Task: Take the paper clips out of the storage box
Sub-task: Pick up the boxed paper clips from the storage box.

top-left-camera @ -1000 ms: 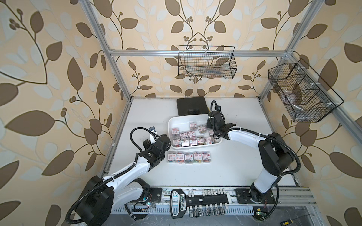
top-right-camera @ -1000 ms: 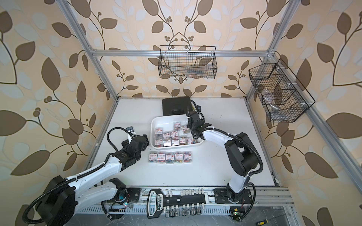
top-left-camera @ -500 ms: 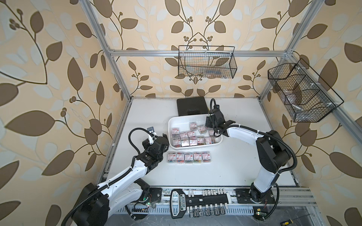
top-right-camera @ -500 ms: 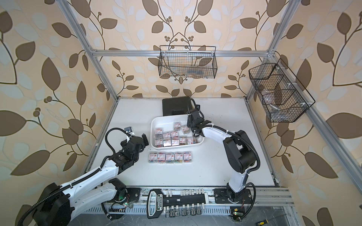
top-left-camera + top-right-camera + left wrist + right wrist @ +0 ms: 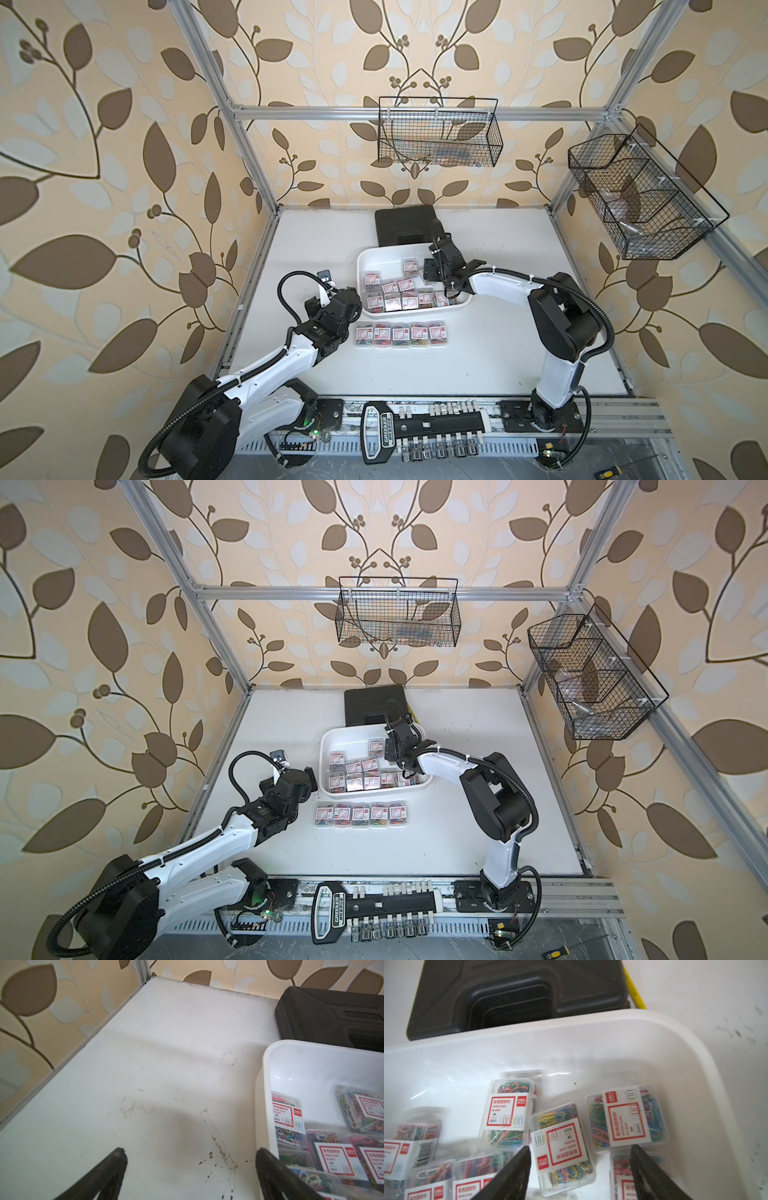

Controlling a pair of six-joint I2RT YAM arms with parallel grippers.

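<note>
In both top views most paper clips (image 5: 392, 287) lie in the storage box (image 5: 360, 266); five clip boxes (image 5: 401, 335) stand in a tidy row on the bench (image 5: 498, 353). Left wrist view: the left claw (image 5: 190, 1150), spread wide and empty, hovers beside the storage box (image 5: 262, 1088). Right wrist view: the right claw (image 5: 580, 1147), fingers apart, gripping nothing, hangs above one tilted clip box (image 5: 562, 1142), seemingly to take it.

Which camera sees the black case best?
The right wrist view: the black case looks big there, its handle recess clear. Both top views show it small, behind the storage box. The left wrist view catches only part.
</note>
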